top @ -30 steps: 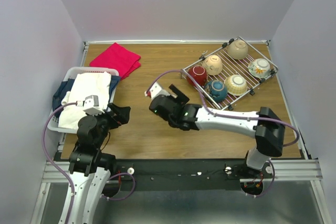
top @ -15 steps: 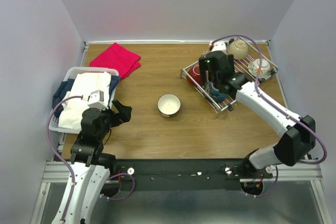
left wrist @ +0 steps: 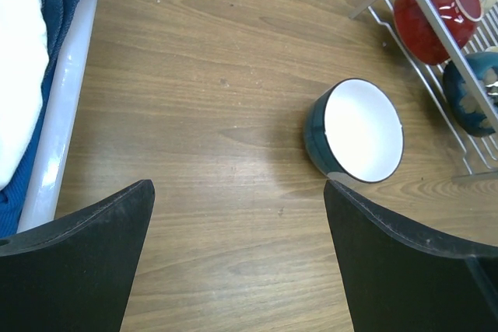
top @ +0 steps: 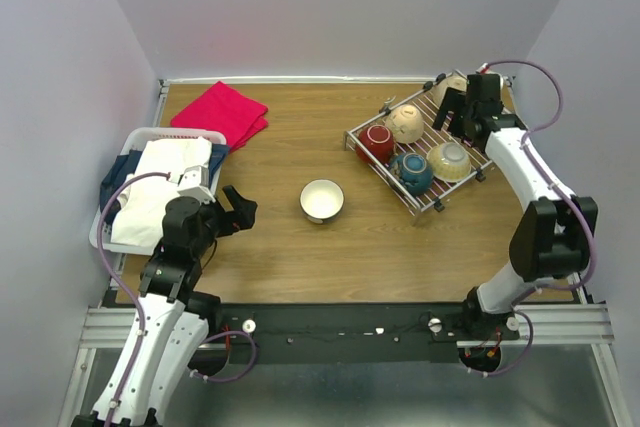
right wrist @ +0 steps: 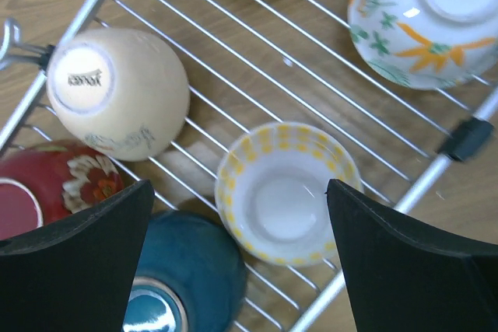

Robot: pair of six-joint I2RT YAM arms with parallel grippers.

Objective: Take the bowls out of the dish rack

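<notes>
The silver wire dish rack (top: 384, 175) sits at the back right. On it I see a red bowl (top: 376, 142), a cream bowl (top: 405, 124), a teal bowl (top: 411, 172) and a yellow-dotted bowl (top: 450, 160). My right gripper (top: 458, 112) hangs open over the rack's far side. In the right wrist view the gripper (right wrist: 239, 184) spans the upturned yellow-dotted bowl (right wrist: 284, 192), with the upturned cream bowl (right wrist: 117, 91), red bowl (right wrist: 47, 188), teal bowl (right wrist: 187, 277) and floral bowl (right wrist: 424, 17) around it. A teal bowl with a white inside (top: 322, 200) stands on the table. My left gripper (top: 240, 209) is open and empty, left of that bowl (left wrist: 354, 130).
A white plastic basket (top: 150, 134) holding white and blue cloths stands at the left edge, its rim (left wrist: 58, 138) close beside my left gripper. A red folded cloth (top: 220, 112) lies at the back left. Walls close in the table on three sides.
The right arm left the white-inside teal bowl at the table's middle, then swung back over the rack to its far right. The left arm shifted slightly.
</notes>
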